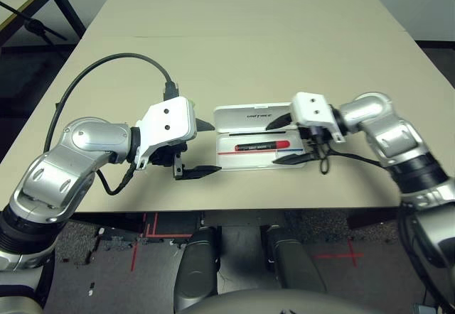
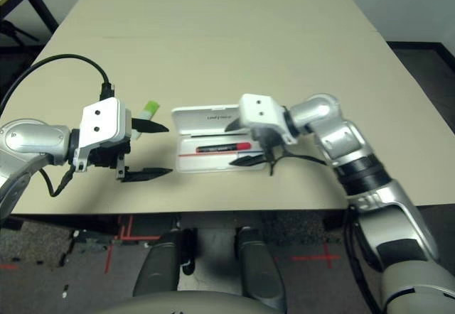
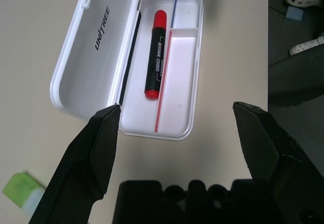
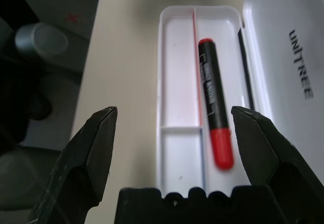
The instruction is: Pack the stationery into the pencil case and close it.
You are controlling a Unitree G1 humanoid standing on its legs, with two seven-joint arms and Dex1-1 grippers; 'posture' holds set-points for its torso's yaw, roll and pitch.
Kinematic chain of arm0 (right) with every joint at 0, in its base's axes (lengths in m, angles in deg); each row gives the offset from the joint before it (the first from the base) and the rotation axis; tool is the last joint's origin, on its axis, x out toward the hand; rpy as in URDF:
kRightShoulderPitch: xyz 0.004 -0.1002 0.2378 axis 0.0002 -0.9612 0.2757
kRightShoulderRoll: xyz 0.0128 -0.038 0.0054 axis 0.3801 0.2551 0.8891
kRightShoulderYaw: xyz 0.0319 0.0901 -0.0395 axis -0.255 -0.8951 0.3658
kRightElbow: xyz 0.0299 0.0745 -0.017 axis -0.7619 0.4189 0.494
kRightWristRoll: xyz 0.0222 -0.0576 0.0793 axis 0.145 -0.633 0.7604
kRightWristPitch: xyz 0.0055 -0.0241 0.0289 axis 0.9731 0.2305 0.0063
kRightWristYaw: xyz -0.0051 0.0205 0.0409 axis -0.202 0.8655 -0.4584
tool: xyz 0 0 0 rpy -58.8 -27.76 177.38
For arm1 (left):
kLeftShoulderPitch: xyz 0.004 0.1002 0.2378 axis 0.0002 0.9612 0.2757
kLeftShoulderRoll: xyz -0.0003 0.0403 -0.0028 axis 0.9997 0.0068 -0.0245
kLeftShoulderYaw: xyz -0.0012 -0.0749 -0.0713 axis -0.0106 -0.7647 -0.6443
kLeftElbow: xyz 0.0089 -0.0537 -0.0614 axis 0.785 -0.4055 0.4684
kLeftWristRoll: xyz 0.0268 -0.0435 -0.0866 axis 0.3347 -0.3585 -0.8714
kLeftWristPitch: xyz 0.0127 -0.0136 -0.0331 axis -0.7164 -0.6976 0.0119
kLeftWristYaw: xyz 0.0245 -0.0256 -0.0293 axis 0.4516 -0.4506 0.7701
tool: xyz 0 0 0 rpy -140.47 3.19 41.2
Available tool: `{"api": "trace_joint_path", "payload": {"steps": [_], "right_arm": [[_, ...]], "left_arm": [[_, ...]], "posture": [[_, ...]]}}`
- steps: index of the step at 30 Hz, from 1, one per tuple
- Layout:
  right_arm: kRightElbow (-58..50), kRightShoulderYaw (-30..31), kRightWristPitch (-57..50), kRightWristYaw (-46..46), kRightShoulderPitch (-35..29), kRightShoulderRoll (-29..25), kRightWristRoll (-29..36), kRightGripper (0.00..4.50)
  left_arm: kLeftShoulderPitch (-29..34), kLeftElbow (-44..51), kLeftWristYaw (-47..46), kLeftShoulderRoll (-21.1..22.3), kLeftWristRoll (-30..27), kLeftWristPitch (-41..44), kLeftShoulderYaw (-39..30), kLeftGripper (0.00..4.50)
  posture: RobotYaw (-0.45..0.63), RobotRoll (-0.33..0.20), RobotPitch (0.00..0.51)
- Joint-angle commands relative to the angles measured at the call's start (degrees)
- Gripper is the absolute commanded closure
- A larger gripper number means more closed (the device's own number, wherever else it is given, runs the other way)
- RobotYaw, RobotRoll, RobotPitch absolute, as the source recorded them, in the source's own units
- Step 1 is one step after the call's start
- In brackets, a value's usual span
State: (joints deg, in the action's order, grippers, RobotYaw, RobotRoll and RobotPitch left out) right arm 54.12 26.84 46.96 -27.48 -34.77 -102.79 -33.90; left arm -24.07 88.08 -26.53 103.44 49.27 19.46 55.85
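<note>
The white pencil case (image 1: 250, 114) lies open near the table's front edge, its lid flat on the far side and its tray (image 4: 172, 82) on the near side. A red marker (image 1: 263, 145) with a black barrel lies in the tray's far compartment. My right gripper (image 1: 286, 141) is open over the tray's right end, its fingers straddling it with nothing between them. My left gripper (image 1: 202, 148) is open just left of the case, empty. The green-capped highlighter (image 2: 149, 109) lies on the table beyond the left gripper, partly hidden by it.
A black cable (image 1: 106, 62) arcs from my left wrist over the table's left part. A small cable loop (image 1: 323, 163) hangs by the right gripper. The table's front edge (image 1: 234, 209) runs close behind both grippers. Bare tabletop (image 1: 249, 37) stretches beyond the case.
</note>
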Motion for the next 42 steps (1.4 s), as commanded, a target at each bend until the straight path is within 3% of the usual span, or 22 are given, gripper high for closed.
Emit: {"api": "trace_joint_path", "payload": {"steps": [1, 9, 13, 20, 33, 42], "right_arm": [[-4.2, -4.5, -2.6, 0.5, -4.0, -2.0, 4.6, 0.04], [-9.0, -13.5, -3.6, 6.3, -12.6, -3.0, 10.1, 0.04], [-13.6, -17.4, -3.1, 9.4, -20.4, -4.6, 10.7, 0.04], [-21.5, -20.0, -4.5, 15.3, -29.0, -4.4, 12.1, 0.04], [-27.6, -19.6, -5.6, 22.6, -33.5, -3.0, 14.1, 0.04], [-27.7, -18.6, -4.7, 22.5, -32.5, -2.2, 15.5, 0.04]], "left_arm": [[0.9, 0.8, 0.0, 0.8, -0.6, 0.5, -0.5, 0.00], [2.4, 0.8, -0.4, 1.1, -1.0, 0.6, -1.3, 0.00], [3.0, 0.4, -0.7, 1.2, -1.3, 0.7, -1.9, 0.00], [3.6, -0.3, -1.4, 1.1, -1.4, 1.0, -2.4, 0.00], [2.9, -3.3, -7.2, 0.6, 0.8, 5.4, -2.0, 0.00], [0.9, -4.9, -20.5, -6.2, 0.4, 18.5, -4.6, 0.00]], "posture": [[0.02, 0.000, 0.170], [0.01, 0.000, 0.176], [0.00, 0.000, 0.180], [-0.03, 0.000, 0.186], [-0.04, 0.000, 0.191], [-0.05, 0.000, 0.192]]}}
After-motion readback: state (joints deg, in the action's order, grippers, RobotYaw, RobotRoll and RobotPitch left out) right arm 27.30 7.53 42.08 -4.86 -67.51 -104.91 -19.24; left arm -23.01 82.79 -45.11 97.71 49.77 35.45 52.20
